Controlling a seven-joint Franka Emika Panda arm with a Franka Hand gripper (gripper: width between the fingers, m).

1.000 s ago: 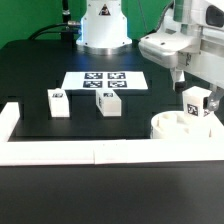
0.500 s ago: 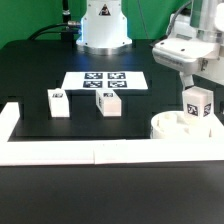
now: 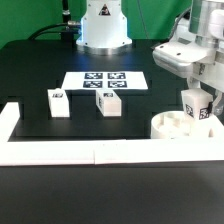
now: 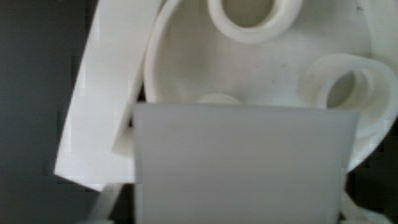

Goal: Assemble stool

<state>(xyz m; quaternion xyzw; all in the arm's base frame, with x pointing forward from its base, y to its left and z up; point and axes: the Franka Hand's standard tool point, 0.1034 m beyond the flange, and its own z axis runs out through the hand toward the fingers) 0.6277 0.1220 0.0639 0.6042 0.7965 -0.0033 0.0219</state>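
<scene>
Tool [image 3: 195,88] at boxy white leg block [image 3: 197,105], grip unclear | round socketed seat [image 3: 172,128]

White arm [image 3: 200,35] showing rounded glossy shells, boxy pale grey wrist block [image 3: 180,55] sitting under them, domed white base [image 3: 104,25] bearing dark seams, black cable [image 3: 50,32] trailing beside it

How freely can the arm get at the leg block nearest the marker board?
Likely yes: that leg block stands alone on open table with nothing over it. The arm must first rise from the leg block at the seat.
</scene>
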